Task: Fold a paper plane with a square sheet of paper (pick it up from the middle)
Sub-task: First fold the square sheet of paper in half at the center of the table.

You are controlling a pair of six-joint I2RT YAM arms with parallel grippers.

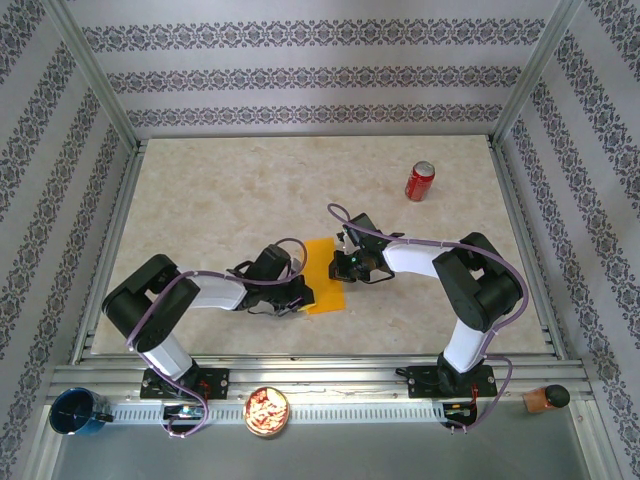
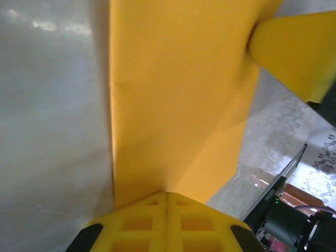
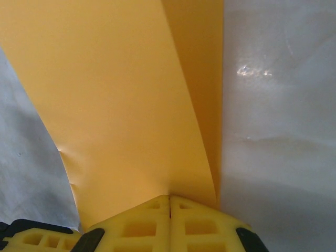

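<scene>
Between the two pairs of fingertips, clamped at opposite edges: the square sheet of paper (image 1: 322,277), bowed into a long strip, with a second layer showing just beside the right-hand pads. Hard to tell whether it is lifted off the table (image 1: 220,190) or resting on it.

Pinched by the left gripper (image 1: 298,292), pads (image 2: 139,223) pressed together, orange-yellow paper running straight out from their seam. Gripped likewise by the right gripper (image 1: 341,262), pads (image 3: 197,220) closed flat on the other edge.

Probably the first lengthwise fold, halves brought over but not creased. Next, on that reading: lower to the tabletop, line up the edges, press along the fold without tearing or slipping.

Well beyond the right fingers, a red soda can (image 1: 419,181), apart from the work.
</scene>
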